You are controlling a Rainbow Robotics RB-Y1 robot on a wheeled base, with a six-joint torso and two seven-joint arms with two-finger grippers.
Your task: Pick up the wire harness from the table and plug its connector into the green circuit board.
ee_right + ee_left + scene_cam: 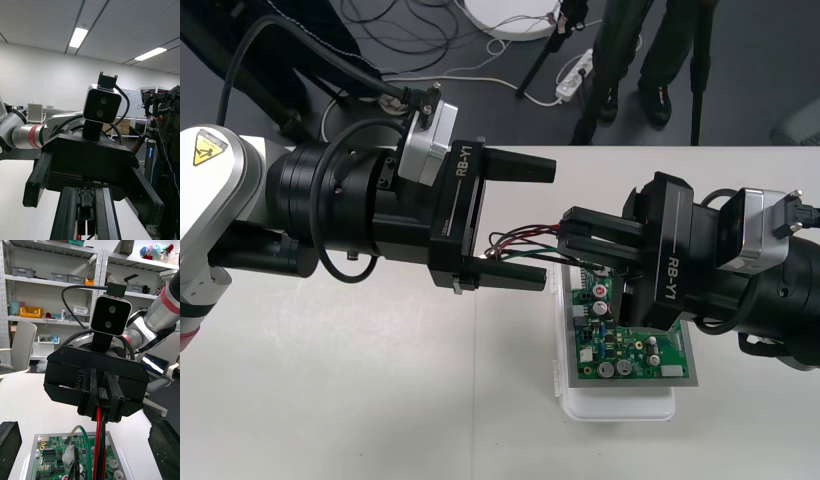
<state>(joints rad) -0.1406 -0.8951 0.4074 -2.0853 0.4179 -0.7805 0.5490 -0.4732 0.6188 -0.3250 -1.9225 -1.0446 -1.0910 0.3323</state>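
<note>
My right gripper (568, 238) comes in from the right and is shut on the wire harness (525, 242). The small black plug (86, 204) sits between its fingers (107, 213). Red, black and green wires (98, 438) hang from the right gripper (100, 397) toward the green circuit board (52, 459). The plug is held over the far end of the board (630, 350), apart from it. My left gripper (549, 224) faces the right one, open, its fingers (515, 165) straddling the wire loop without touching it. Its fingers (165, 442) stand far apart.
The board rests on a white base (620, 405) right of the table's middle. A white connector (69, 456) stands on the board beneath the hanging wires. Both arms crowd the space over the board's far end. Bare table lies to the front left.
</note>
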